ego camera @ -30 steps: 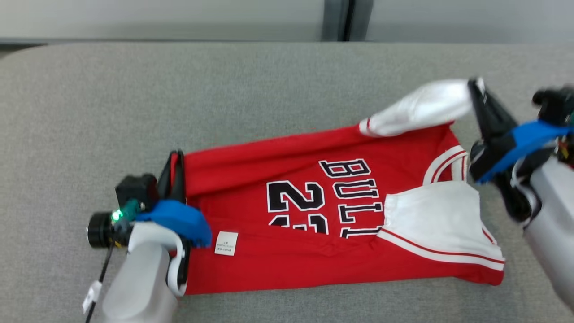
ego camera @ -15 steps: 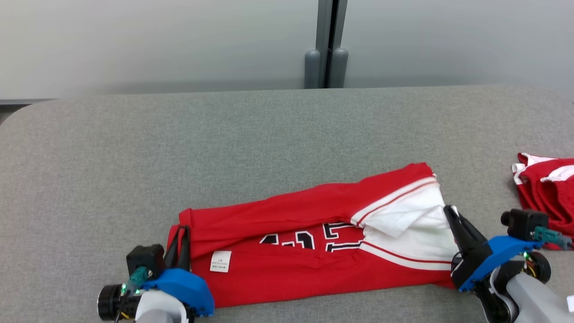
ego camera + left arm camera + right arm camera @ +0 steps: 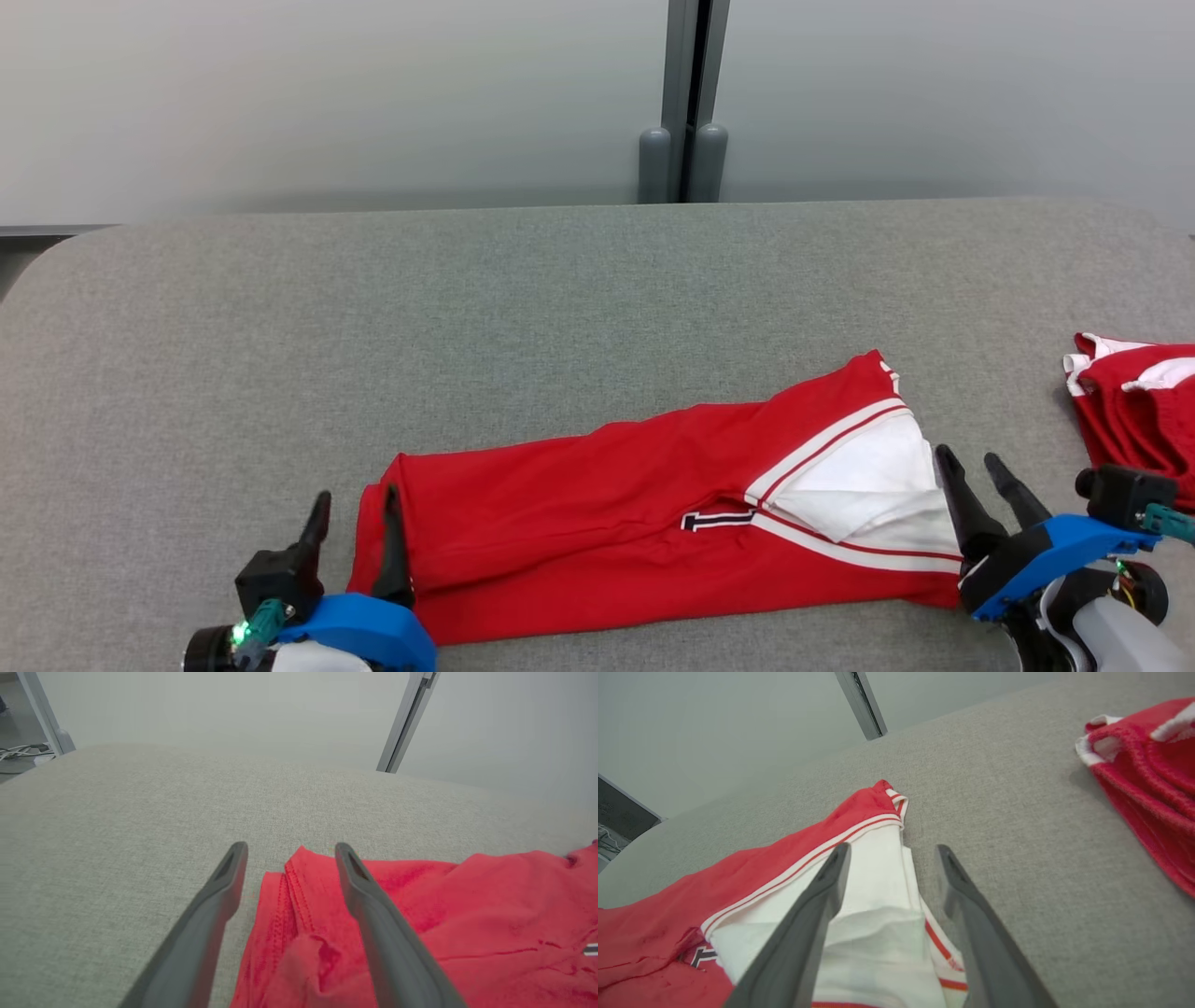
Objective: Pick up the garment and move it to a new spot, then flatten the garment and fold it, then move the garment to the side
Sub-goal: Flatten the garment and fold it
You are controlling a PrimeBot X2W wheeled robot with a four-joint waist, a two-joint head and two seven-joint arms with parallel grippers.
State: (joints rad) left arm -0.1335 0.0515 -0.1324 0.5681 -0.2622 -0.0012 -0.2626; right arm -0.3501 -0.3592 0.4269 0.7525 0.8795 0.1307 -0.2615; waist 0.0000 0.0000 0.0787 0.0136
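Note:
The garment [image 3: 607,504], a red jersey with white striped sleeves, lies folded lengthwise in a long band near the table's front edge. My left gripper [image 3: 355,511] stands open at its left end. In the left wrist view that gripper [image 3: 290,848] straddles the red hem [image 3: 299,891], with one finger over the cloth and one over bare table. My right gripper [image 3: 968,457] is open at the garment's right end, beside the white sleeve [image 3: 868,476]. In the right wrist view its left finger [image 3: 826,882] lies over the sleeve [image 3: 882,868]. Neither gripper holds the cloth.
The grey fabric-covered table [image 3: 467,308] stretches wide behind the garment. A second red and white garment [image 3: 1134,401] lies bunched at the right edge, close to my right gripper, also visible as the red heap [image 3: 1148,765]. A grey post [image 3: 686,103] stands behind the table.
Both grippers have opened and let go of the garment. Its far half now lies folded over the near half, covering nearly all of the lettering. The camera shifted upward early on.

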